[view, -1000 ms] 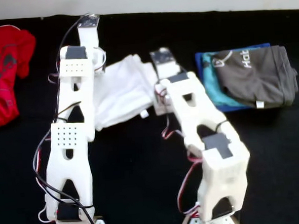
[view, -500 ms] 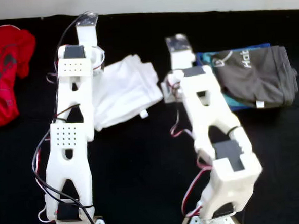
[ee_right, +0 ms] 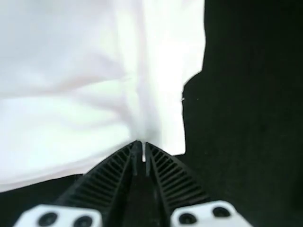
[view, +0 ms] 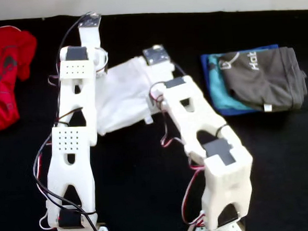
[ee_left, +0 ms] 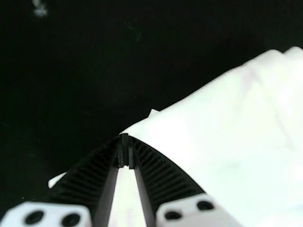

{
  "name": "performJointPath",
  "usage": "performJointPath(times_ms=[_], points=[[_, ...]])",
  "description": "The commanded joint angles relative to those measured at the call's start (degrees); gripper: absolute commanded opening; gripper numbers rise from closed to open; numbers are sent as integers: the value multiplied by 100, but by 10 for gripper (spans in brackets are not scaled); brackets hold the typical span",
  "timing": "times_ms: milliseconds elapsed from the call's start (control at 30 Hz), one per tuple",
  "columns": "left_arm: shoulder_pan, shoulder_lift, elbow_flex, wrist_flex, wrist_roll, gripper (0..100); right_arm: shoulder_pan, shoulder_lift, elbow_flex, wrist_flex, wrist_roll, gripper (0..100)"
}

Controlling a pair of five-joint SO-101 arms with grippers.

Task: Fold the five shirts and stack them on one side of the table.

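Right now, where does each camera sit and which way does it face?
High view: fixed above the arms' bases, looking down over left arm, right arm, white shirt and folded stack.
Left wrist view: on the left arm, looking along the left end effector onto the white shirt.
Right wrist view: on the right arm, looking along the right end effector at the shirt's edge.
All three share the white shirt.

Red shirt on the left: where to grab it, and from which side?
Probably the flap that looks like a sleeve on the red shirt. It sticks out toward the middle of the table with a free edge over bare black surface. Come in from the middle side. The shirt lies spread flat and its other side runs out of the high view, so that edge cannot be judged.
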Motion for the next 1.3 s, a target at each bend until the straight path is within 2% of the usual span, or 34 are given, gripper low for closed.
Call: performJointPath(times_ms=[0,200,533,767,900,1067,1267], points=[[-31,-136,-198,53,-35,10,435,154,-277,-57,-18,30],[-31,-163,-224,44,-35,10,769,189,-286,277,0,30],[-22,-189,-295,62,-35,10,637,-646,-259,585,0,30],[-22,-462,-1473,1565,-35,10,479,-1798,-286,1077,-18,35],[-40,-655,-2149,2532,-26,10,479,-2308,-295,1262,-9,88],[-224,-1613,-1253,2567,-9,10,488,-2264,-971,1297,0,81],[-198,-3969,1727,2532,273,10,400,-1033,-3248,2044,0,47]])
